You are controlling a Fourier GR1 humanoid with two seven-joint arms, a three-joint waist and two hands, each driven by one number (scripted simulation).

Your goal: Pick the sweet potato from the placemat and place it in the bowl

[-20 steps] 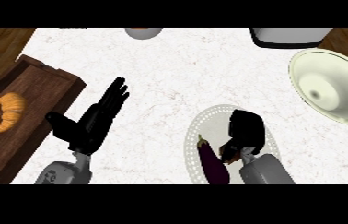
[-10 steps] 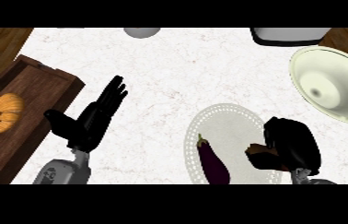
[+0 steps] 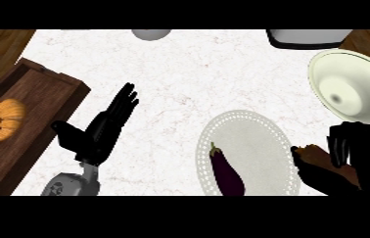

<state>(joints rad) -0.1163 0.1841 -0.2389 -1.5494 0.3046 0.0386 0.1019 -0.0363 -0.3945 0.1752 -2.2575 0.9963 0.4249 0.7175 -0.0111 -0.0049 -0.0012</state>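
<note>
right hand (image 3: 338,159), at the view's lower right edge, curled around the sweet potato (image 3: 315,156); only a brown-orange sliver peeks out between thumb and fingers. sits just off the right rim of the placemat (image 3: 249,129), so the potato is already clear of the mat and riding in the hand. left hand (image 3: 101,129) held above the counter (image 3: 209,75) with fingers straight and relaxed, holding nothing, beside the wooden tray (image 3: 36,114); best left alone.

judging from this: pick done, carry in hand. bowl (image 3: 343,87) lies up and slightly right of the hand, near but not touching, tipped so its cream inside faces the view. to do it well: keep the fingers wrapped until above the bowl's hollow, not just its near rim; come in high enough to pass over that rim rather than nudge it, since a knock could slide or rock the bowl. aim for the deep middle, lower, then uncurl. worth minding the potato's long shape: may stick out past the fingers, hard to tell how far as most of it is hidden.

eggplant (image 3: 227,171) lies on the placemat's lower left part, well apart from the route, so no worry there. same for the grey pot (image 3: 307,37) at the top edge.
</note>
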